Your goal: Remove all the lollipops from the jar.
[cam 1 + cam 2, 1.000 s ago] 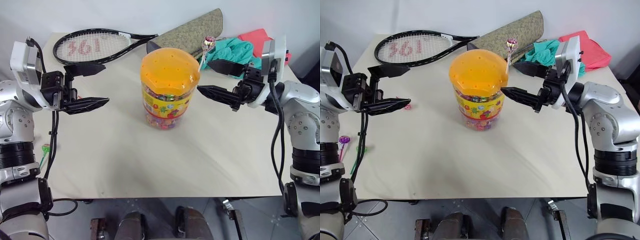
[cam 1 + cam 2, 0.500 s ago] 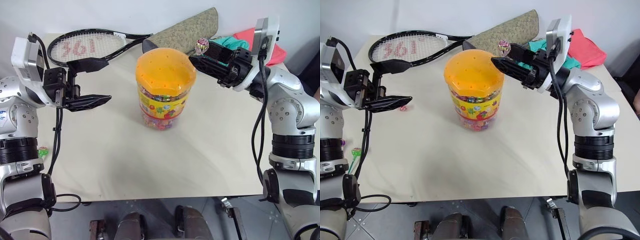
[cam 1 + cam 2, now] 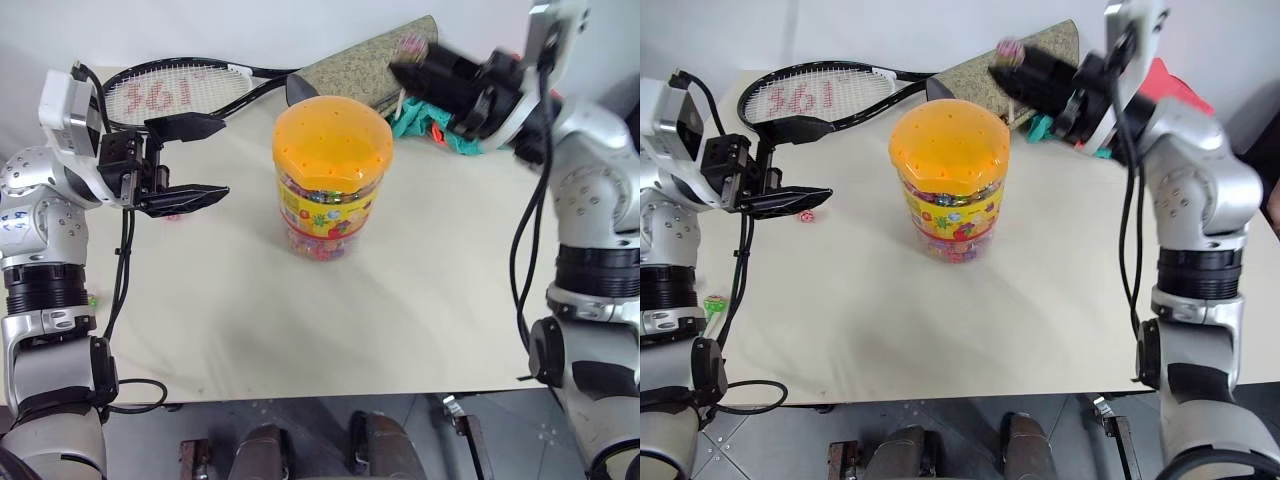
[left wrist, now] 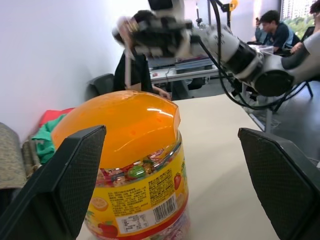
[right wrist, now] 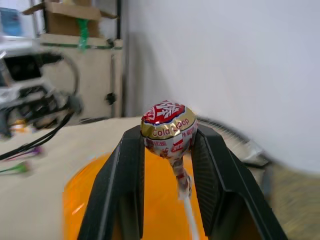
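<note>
The last lollipop (image 5: pixel 168 127), in a red and gold wrapper on a white stick, sits pinched by its head between the right gripper (image 5: pixel 167 150)'s closed-in fingers, above and behind the orange lid of the jar (image 3: pixel 332 175), so its stick hangs clear of the holes. The jar stands mid-table (image 3: pixel 300 320), in front of a racket (image 3: pixel 170 92). The left gripper (image 3: pixel 200 160) waits beside the jar, jaws wide apart and empty, likely ready to steady it.

a pale beige table (image 3: pixel 300 320) stands against a plain white wall (image 3: pixel 250 25), with grey floor (image 3: pixel 300 420) below its front edge. across the room a person (image 4: pixel 274 26) sits at a desk (image 4: pixel 180 72) near a bright window (image 4: pixel 300 10), beside a dark chair (image 4: pixel 102 85). elsewhere, cardboard boxes (image 5: pixel 75 15) sit on a shelf.
</note>
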{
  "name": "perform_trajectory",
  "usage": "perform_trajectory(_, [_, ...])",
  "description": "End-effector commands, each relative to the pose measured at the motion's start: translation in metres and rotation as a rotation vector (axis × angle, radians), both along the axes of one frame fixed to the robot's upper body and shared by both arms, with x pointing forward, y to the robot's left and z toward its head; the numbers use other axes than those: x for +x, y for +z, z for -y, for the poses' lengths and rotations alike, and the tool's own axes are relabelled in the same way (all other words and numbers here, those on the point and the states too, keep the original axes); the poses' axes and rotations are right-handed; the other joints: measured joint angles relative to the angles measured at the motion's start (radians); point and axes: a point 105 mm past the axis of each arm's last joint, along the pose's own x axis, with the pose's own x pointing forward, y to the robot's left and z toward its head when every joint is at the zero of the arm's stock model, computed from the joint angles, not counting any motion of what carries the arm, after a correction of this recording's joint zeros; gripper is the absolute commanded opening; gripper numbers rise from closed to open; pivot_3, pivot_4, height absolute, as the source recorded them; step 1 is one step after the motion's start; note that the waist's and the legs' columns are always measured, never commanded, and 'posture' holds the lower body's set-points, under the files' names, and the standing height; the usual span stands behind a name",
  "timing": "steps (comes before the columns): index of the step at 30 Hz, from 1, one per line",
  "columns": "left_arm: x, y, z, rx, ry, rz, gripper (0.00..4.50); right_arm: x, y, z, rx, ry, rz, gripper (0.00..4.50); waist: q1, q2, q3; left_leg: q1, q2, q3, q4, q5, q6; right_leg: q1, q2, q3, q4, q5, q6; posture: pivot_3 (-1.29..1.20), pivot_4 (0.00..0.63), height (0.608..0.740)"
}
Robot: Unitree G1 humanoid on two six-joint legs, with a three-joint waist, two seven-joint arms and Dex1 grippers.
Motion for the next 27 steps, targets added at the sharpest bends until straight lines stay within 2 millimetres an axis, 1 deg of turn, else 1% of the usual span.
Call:
perform_trajectory(1, [-0.002,0.01,0.002,0.012,-0.014,0.048,4.5,-0.011,0.033,0.025,0.036,-0.111,0.102,0.93,0.0,0.0,0.0,0.0,0.0,0.0,0.0,0.0,0.0,0.0,0.0,0.0,0.0,0.0,0.0,0.0,0.15,0.74])
perform_trajectory(3, [-0.001,0.009,0.003,0.018,-0.021,0.041,4.5,-0.012,0.043,0.039,0.038,-0.202,0.092,0.93,-0.002,0.0,0.0,0.0,0.0,0.0,0.0,0.0,0.0,0.0,0.0,0.0,0.0,0.0,0.0,0.0,0.15,0.74])
perform_trajectory(4, [0.0,0.008,0.003,0.02,-0.023,0.039,4.5,-0.013,0.045,0.043,0.038,-0.229,0.088,0.93,-0.002,0.0,0.0,0.0,0.0,0.0,-0.001,0.0,0.0,0.0,0.0,0.0,0.0,0.0,0.0,0.0,0.15,0.74])
perform_trajectory(6, [0.001,0.008,0.002,0.022,-0.025,0.037,4.5,-0.01,0.039,0.052,-0.022,-0.305,0.02,0.93,-0.002,0.0,0.0,0.0,0.0,0.0,-0.001,0.0,0.0,0.0,0.0,0.0,0.0,0.0,0.0,0.0,0.15,0.74])
perform_trajectory(8, [0.001,0.007,0.002,0.027,-0.029,0.032,4.5,-0.005,0.017,0.066,-0.13,-0.387,-0.15,0.93,0.0,0.0,0.0,0.0,0.0,0.001,-0.001,0.0,0.0,0.0,0.0,0.0,0.0,0.0,0.0,0.0,0.15,0.74])
perform_trajectory(10, [0.001,0.004,0.002,0.04,-0.033,0.021,4.5,0.003,-0.026,0.089,-0.252,-0.502,-0.422,0.93,0.002,0.0,0.0,0.0,0.0,0.0,-0.001,0.0,0.0,0.0,-0.001,0.0,0.0,0.0,0.0,0.0,0.15,0.74])
perform_trajectory(11, [0.001,0.003,0.002,0.048,-0.035,0.015,4.5,0.005,-0.043,0.102,-0.288,-0.562,-0.488,0.93,0.003,-0.001,-0.001,0.0,0.0,0.0,-0.001,0.0,0.0,0.0,-0.001,0.0,0.0,0.0,0.0,0.0,0.15,0.74])
perform_trajectory(12, [0.001,0.001,0.002,0.054,-0.041,0.009,4.5,0.006,-0.058,0.112,-0.321,-0.61,-0.533,0.93,0.004,-0.002,-0.001,0.0,0.0,0.0,-0.001,0.0,0.0,0.0,-0.001,0.0,0.0,0.0,0.0,0.0,0.15,0.74])
perform_trajectory(13, [0.001,0.001,0.002,0.057,-0.045,0.006,4.5,0.006,-0.066,0.117,-0.338,-0.634,-0.545,0.93,0.004,-0.002,-0.001,0.0,0.0,0.0,-0.001,0.0,0.001,0.001,-0.001,0.0,0.0,0.0,0.0,0.0,0.15,0.74])
perform_trajectory(15, [0.0,-0.001,0.003,0.065,-0.061,-0.004,4.5,0.007,-0.108,0.14,-0.378,-0.717,-0.703,0.93,0.003,-0.002,-0.001,0.0,-0.001,0.002,-0.001,-0.001,0.001,0.0,-0.002,0.001,-0.002,0.0,0.0,0.0,0.15,0.74])
perform_trajectory(17, [-0.001,-0.002,0.004,0.071,-0.066,-0.011,4.5,0.005,-0.135,0.154,-0.396,-0.768,-0.799,0.93,0.003,-0.002,-0.001,-0.001,-0.001,0.003,-0.001,0.0,0.001,0.0,-0.002,0.001,-0.002,0.0,0.0,0.0,0.15,0.74])
perform_trajectory(18, [-0.001,-0.002,0.003,0.074,-0.066,-0.015,4.5,0.005,-0.145,0.157,-0.4,-0.78,-0.819,0.93,0.003,-0.001,-0.001,-0.001,-0.001,0.003,-0.001,0.0,0.001,0.0,-0.002,0.001,-0.002,0.0,0.0,0.0,0.15,0.74])
perform_trajectory(21, [-0.001,-0.005,0.001,0.099,-0.052,-0.032,4.5,0.01,-0.192,0.176,-0.399,-0.865,-0.926,0.93,0.002,-0.001,-0.001,-0.001,-0.001,0.003,-0.001,0.0,0.001,0.0,-0.002,0.001,-0.002,0.0,0.0,0.0,0.15,0.74])
perform_trajectory(22, [-0.002,-0.005,0.001,0.103,-0.049,-0.034,4.5,0.013,-0.203,0.179,-0.382,-0.884,-0.955,0.93,0.002,-0.001,-0.001,0.0,-0.001,0.003,-0.001,0.0,0.001,0.0,-0.002,0.0,-0.002,0.0,0.0,0.0,0.15,0.74])
perform_trajectory(23, [-0.002,-0.005,0.0,0.105,-0.047,-0.035,4.5,0.015,-0.209,0.18,-0.369,-0.892,-0.968,0.93,0.001,-0.001,-0.001,0.0,-0.001,0.003,-0.001,0.0,0.001,0.0,-0.002,0.0,-0.002,0.0,0.0,0.0,0.15,0.74])
perform_trajectory(25, [-0.003,-0.006,-0.001,0.109,-0.038,-0.039,4.5,0.02,-0.22,0.178,-0.335,-0.886,-0.989,0.93,0.001,-0.001,-0.001,0.0,-0.001,0.003,-0.001,0.0,0.001,0.0,-0.002,0.0,-0.002,0.0,0.0,0.0,0.15,0.74])
perform_trajectory(27, [-0.004,-0.007,-0.002,0.116,-0.029,-0.044,4.5,0.022,-0.227,0.177,-0.32,-0.887,-1.0,0.93,0.0,0.0,-0.001,0.0,-0.001,0.003,-0.001,0.0,0.001,-0.001,-0.002,0.0,-0.002,0.0,0.0,0.0,0.15,0.74])
